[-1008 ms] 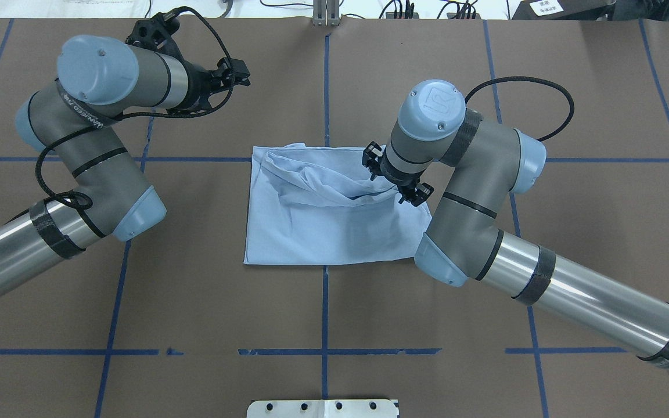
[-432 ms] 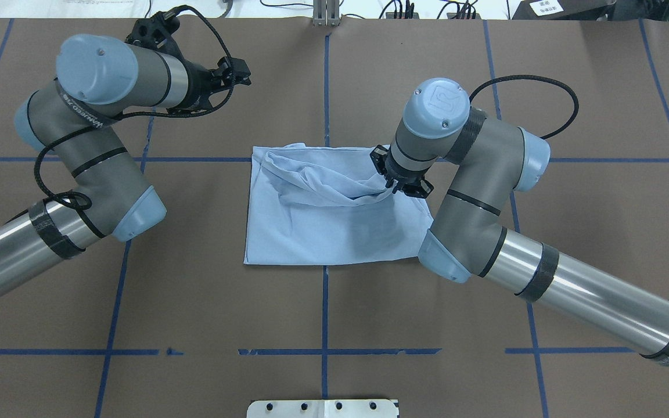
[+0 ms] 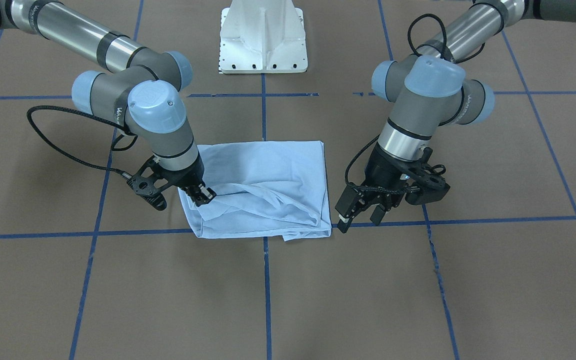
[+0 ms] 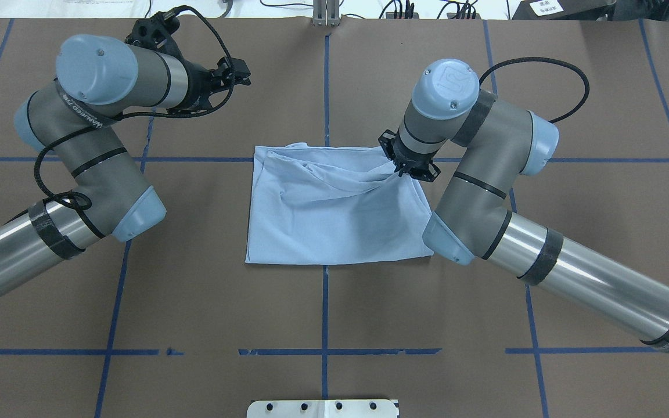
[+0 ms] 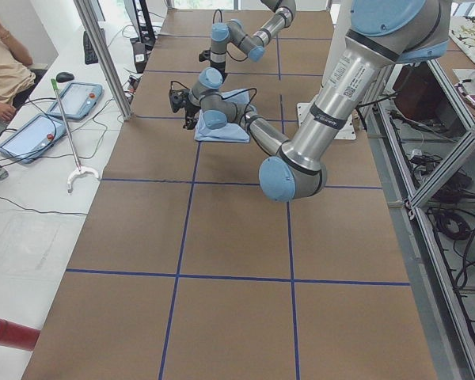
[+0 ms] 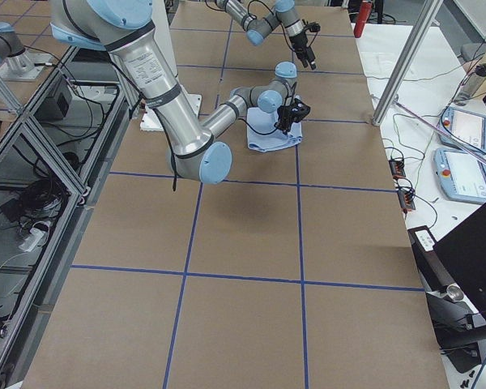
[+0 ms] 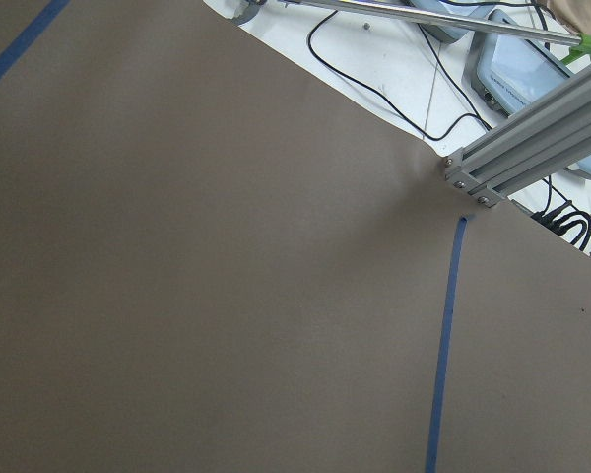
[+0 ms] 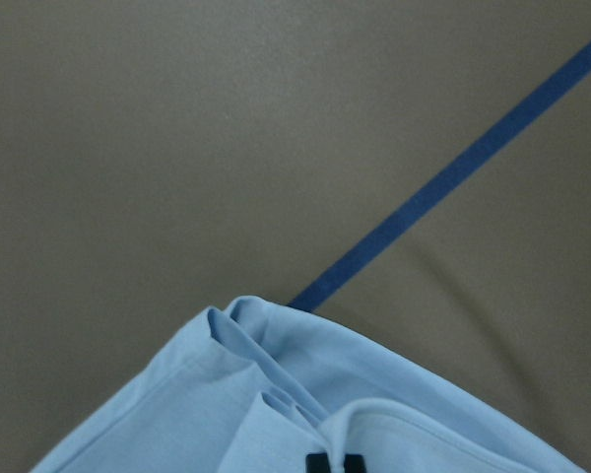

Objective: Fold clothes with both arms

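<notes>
In the last second my right fingers [image 3: 203, 194] have travelled away from my base and outward to my right, and have just closed on a pinch of the light blue T-shirt [image 4: 334, 220]. The loose fold they carry has gone with them. A moment ago that fold lay bunched across the middle of the shirt. In the overhead view it now runs as a long shallow crease from the far left corner to the far right corner, where I am holding it. My wrist camera shows the layered corner of cloth just short of a blue tape line [image 8: 453, 168]. I judge that I am drawing the top layer out flat and squaring it to the layer beneath, so the fold is nearly laid but not yet let go. My left fingers [image 3: 345, 202] have not moved: they hang released, spread apart and grasping nothing, just off the shirt's edge on my left side and not touching it. That wrist's camera sees mostly bare brown surface. The shirt lies in a rough rectangle at the centre of the table [image 4: 195, 302], straddling the tape cross. As for containers, I see no bin, tray or basket in any view. The table alone bears the shirt.
</notes>
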{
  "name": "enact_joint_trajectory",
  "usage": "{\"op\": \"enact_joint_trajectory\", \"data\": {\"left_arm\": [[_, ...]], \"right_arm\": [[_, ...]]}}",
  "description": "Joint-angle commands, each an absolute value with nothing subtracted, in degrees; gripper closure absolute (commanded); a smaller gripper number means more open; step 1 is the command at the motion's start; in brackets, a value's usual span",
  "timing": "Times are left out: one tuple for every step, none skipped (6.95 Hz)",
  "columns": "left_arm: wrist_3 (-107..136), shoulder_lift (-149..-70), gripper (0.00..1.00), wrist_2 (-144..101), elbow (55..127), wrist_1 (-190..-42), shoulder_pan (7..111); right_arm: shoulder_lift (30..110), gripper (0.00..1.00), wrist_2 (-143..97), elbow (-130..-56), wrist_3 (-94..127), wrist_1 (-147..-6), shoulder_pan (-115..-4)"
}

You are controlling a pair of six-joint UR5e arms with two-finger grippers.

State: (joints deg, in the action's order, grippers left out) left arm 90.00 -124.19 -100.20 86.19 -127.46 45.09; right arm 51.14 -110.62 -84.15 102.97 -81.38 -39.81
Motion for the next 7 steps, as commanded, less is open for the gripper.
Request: {"op": "enact_joint_trajectory", "data": {"left_arm": [[90.0,-123.8,0.00,-100.2,86.2,-127.5,45.0],[90.0,-123.7,0.00,-100.2,86.2,-127.5,45.1],[90.0,-123.8,0.00,-100.2,86.2,-127.4,45.1],[90.1,-123.8,0.00,-100.1,86.2,-127.4,45.1],[90.1,-123.8,0.00,-100.2,86.3,-127.4,45.0],[90.1,-123.7,0.00,-100.1,86.3,-127.4,45.0],[90.1,-123.7,0.00,-100.2,86.3,-127.4,45.0]], "right_arm": [[47.4,1.00,-110.7,-78.6,102.4,-81.4,-41.7],[45.6,1.00,-110.8,-76.7,102.3,-81.5,-43.1],[44.7,1.00,-111.2,-75.3,100.5,-81.5,-44.9],[44.1,1.00,-111.2,-72.9,97.8,-81.5,-45.9],[44.1,1.00,-111.1,-71.6,95.1,-81.5,-46.3],[44.0,0.33,-111.5,-71.5,94.3,-81.9,-47.6],[44.0,0.09,-111.8,-71.5,92.9,-82.7,-48.5]]}}
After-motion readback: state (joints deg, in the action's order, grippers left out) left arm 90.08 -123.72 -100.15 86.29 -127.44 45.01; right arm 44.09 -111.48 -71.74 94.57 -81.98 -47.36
